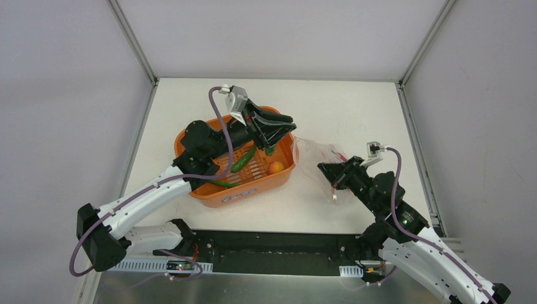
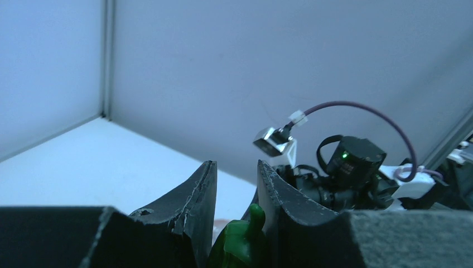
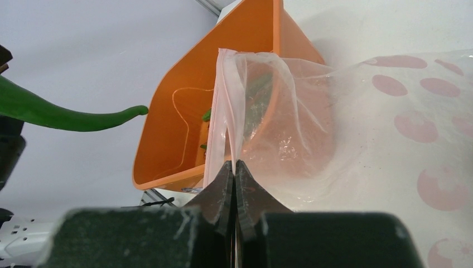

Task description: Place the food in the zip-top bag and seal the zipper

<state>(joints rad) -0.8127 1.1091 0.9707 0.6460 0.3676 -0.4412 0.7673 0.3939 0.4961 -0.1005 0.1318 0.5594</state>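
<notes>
Green chili (image 2: 244,241) mostly out of sight within the left end effector (image 2: 236,164), below frame

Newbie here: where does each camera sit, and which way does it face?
Top: above and behind the arms, looking down on table, orange tub and bag; both arms show.
Left wrist: on the left arm, facing the right arm and wall beyond; left gripper shows, clamping a green chili.
Right wrist: on the right arm, facing the bag and tub; right gripper shows, pinching the bag.
Shared: both wrist views show the green chili.
</notes>
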